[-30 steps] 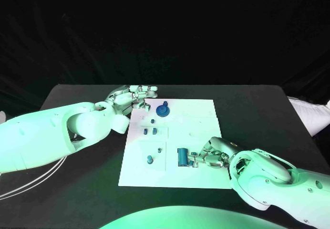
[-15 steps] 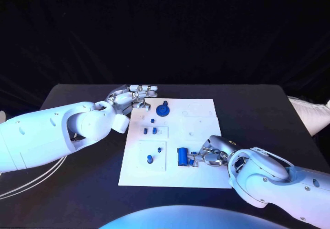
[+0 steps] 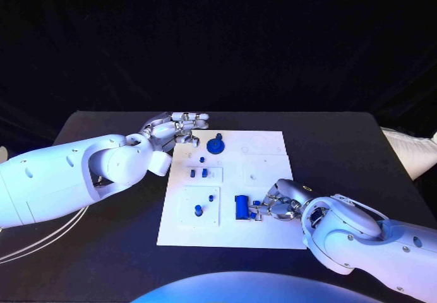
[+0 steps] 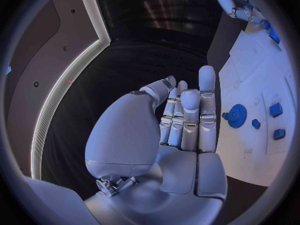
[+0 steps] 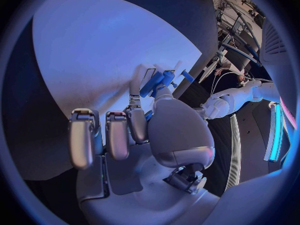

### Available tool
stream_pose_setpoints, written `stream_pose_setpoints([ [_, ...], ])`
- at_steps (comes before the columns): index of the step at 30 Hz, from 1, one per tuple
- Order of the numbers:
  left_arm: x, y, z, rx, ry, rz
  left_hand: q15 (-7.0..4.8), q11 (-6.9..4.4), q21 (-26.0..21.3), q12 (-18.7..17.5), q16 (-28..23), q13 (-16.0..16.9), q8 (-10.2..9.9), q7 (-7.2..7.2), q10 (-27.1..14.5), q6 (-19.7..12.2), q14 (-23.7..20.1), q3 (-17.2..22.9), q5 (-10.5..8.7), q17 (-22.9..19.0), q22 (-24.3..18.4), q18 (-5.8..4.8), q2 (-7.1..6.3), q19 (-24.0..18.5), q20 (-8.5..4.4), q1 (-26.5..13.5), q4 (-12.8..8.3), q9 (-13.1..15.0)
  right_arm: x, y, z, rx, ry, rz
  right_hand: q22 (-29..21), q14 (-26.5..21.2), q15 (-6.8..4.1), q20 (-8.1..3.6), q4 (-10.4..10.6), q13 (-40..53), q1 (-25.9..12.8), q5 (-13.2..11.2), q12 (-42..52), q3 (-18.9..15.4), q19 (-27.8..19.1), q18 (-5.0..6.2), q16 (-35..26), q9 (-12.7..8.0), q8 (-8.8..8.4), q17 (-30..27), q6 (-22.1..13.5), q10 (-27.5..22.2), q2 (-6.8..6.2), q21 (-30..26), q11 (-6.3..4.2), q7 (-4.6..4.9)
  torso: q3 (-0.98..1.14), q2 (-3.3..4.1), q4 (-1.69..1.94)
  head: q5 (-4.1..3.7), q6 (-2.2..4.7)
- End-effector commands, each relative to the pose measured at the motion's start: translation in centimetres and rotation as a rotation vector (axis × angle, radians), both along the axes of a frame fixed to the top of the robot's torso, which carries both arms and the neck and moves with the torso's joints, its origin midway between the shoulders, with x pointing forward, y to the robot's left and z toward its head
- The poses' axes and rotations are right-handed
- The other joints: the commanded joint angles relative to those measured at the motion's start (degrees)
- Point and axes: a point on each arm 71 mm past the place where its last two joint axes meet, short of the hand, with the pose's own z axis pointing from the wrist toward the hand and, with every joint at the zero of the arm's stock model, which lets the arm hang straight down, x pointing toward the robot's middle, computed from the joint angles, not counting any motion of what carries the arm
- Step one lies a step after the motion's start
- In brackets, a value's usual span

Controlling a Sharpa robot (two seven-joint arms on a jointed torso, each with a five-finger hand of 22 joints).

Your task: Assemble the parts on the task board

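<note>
The right hand pinches a blue block part near the task board's near edge. The left hand hovers open, holding nothing, at the board's far-left corner.

We count one white task board – about nine blue parts on it, among them one gear – and two hands.

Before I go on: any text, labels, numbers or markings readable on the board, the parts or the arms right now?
No readable text in any view.
Task board: plain white with faint raised outlines; no print can be made out.
Blue parts, such as the gear and the block at the right robot hand: no markings visible.
Left robot hand and the white arms: no label or number legible.
</note>
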Motion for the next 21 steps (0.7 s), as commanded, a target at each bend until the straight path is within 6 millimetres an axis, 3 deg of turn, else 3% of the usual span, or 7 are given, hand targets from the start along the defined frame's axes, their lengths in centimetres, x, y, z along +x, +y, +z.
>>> stream_pose_setpoints([
  [1,-0.07,-0.19,0.1,-0.008,-0.005,-0.017,-0.05,0.05,-0.3,0.1,0.0,0.1,0.2,-0.2,-0.4,-0.3,-0.4,-0.3,0.1,-0.1,-0.1,1.1,0.33,-0.4,-0.06,-0.4,-0.2,0.0,-0.08,-0.03,-0.23,-0.024,0.008,0.011,6.1,4.7,-0.39,-0.25,-0.3,5.6,1.0,1.5,0.1,-0.1,1.9,-0.85,0.0,0.1,0.28,7.7,-0.5,1.3,0.13,0.0,-0.32,0.09,-0.01,0.0,0.02,-0.02,0.01],
  [9,-0.06,-0.18,0.1,-0.008,-0.005,-0.016,-0.05,0.05,-0.3,0.1,0.0,0.1,0.2,-0.2,-0.4,-0.3,-0.4,-0.3,0.1,-0.1,-0.1,1.1,0.33,-0.4,-0.06,-0.4,-0.2,0.0,-0.07,-0.03,-0.21,-0.021,0.004,0.01,6.1,4.7,-0.39,-0.26,-0.3,5.6,2.1,4.1,0.0,-0.4,1.9,-0.84,0.0,0.1,0.35,7.7,-0.6,1.3,0.51,0.0,-0.32,0.1,0.02,0.02,0.0,-0.04,0.07],
  [21,-0.06,-0.18,0.09,-0.007,-0.004,-0.016,-0.05,0.05,-0.3,0.2,0.0,0.1,0.2,-0.19,-0.4,-0.4,-0.4,-0.4,0.1,-0.1,-0.1,1.1,0.34,-0.4,-0.06,-0.4,-0.2,0.0,0.0,-0.05,-0.21,-0.011,0.001,0.008,6.1,4.7,-0.38,-0.25,0.1,5.6,2.1,5.3,0.0,-0.7,1.9,-0.83,0.0,0.1,0.38,7.7,-0.7,1.3,0.68,-0.1,-0.31,0.13,0.01,-0.02,0.01,-0.07,0.12],
])
